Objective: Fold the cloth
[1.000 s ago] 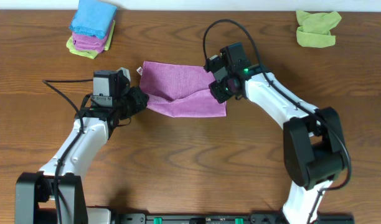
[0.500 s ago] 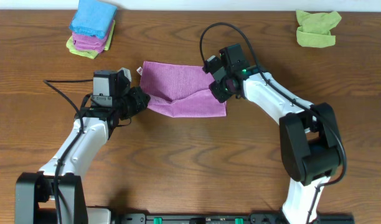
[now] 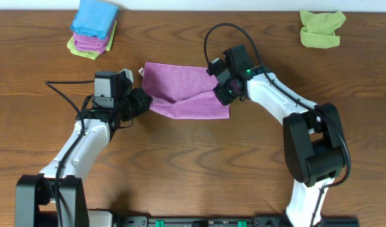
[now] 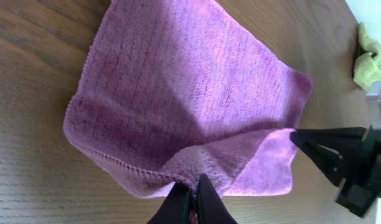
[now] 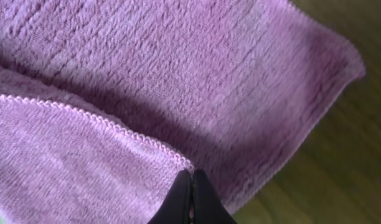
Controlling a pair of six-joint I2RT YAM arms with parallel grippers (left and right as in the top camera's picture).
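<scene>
A purple cloth (image 3: 180, 88) lies partly folded on the wooden table, its near edge doubled over towards the back. My left gripper (image 3: 142, 99) is shut on the cloth's left edge; in the left wrist view the fingers (image 4: 192, 190) pinch the cloth's stitched hem (image 4: 197, 93). My right gripper (image 3: 219, 93) is shut on the cloth's right edge; in the right wrist view the fingers (image 5: 190, 186) pinch the stitched corner of the upper layer (image 5: 116, 93). The right gripper also shows in the left wrist view (image 4: 315, 146).
A stack of folded cloths, blue on purple on green (image 3: 92, 28), sits at the back left. A crumpled green cloth (image 3: 320, 28) lies at the back right, also in the left wrist view (image 4: 370, 53).
The right gripper shifted slightly at the cloth's right edge; the cloth's shape and the left arm are nearly unchanged.
</scene>
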